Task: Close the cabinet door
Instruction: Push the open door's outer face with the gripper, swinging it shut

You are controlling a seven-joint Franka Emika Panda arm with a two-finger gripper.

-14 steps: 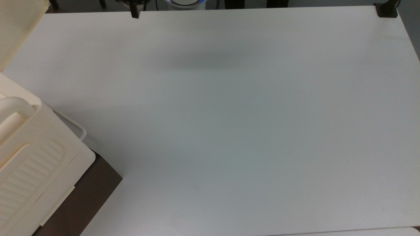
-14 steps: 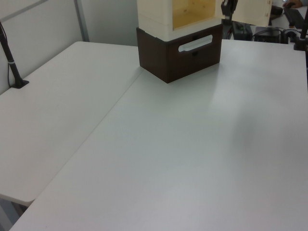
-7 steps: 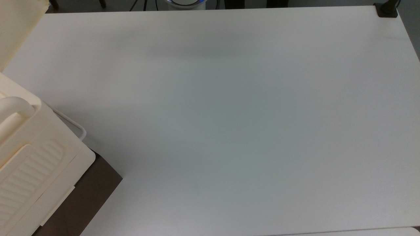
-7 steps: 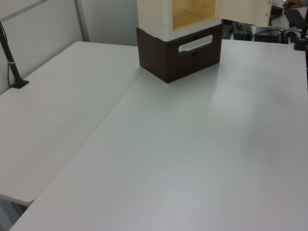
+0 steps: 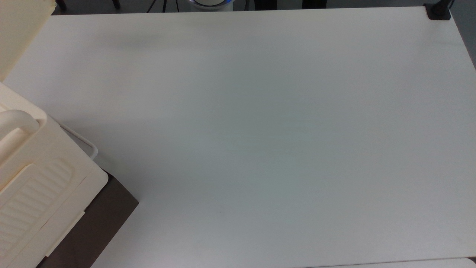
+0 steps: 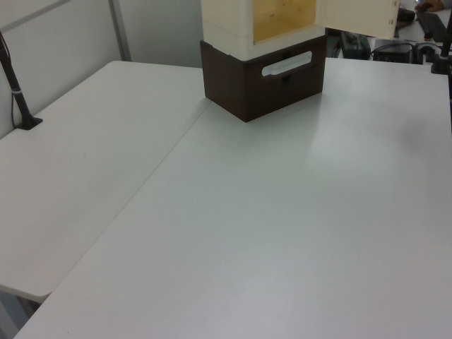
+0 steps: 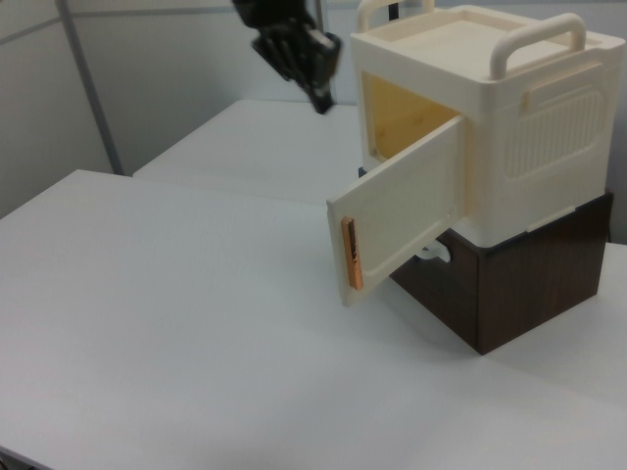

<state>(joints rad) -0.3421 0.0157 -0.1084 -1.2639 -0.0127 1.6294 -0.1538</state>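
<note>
Gone from the top view's upper edge and from beside the door in the left view, where it showed a second ago, the gripper hangs high in the right view, pointing down; its fingers are clenched, with nothing between them.

Below it and toward the right view's right spreads the white table, bearing the dark brown base with the cream cabinet stacked on top.

The cabinet door stands ajar, swung outward, its orange-brown edge strip lowest and nearest the gripper.

Risks, as judged:
- A push near the hinge could shift the stack.
- A descent onto the door's top edge could jam it.
</note>
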